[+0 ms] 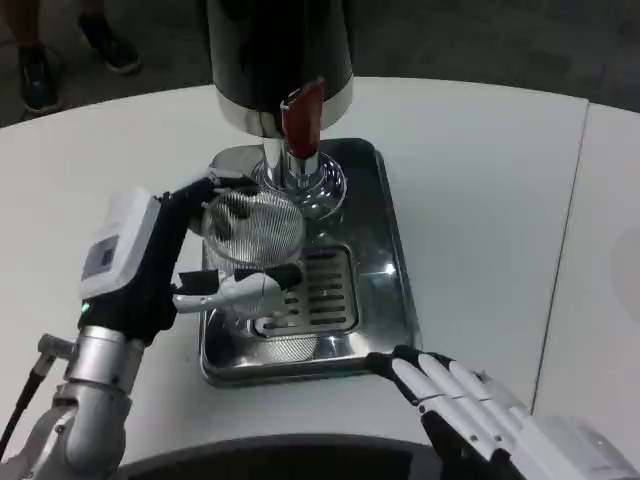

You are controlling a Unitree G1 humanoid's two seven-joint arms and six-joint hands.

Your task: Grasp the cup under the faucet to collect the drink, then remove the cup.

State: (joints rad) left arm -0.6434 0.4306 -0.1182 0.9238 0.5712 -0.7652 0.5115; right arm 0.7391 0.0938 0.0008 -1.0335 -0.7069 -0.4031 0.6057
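In the head view, the left hand (190, 265) sits at the middle left of the frame and holds the clear cup (252, 240), with fingers wrapped around its sides. The cup is held in the air above the shiny tray (385, 250), close to the grate (320, 290). The tap (303, 120) is up and to the right of the cup, so I think the cup must move that way. The right hand (470, 400), at the bottom right, is empty with fingers stretched out, and is farther from the cup.
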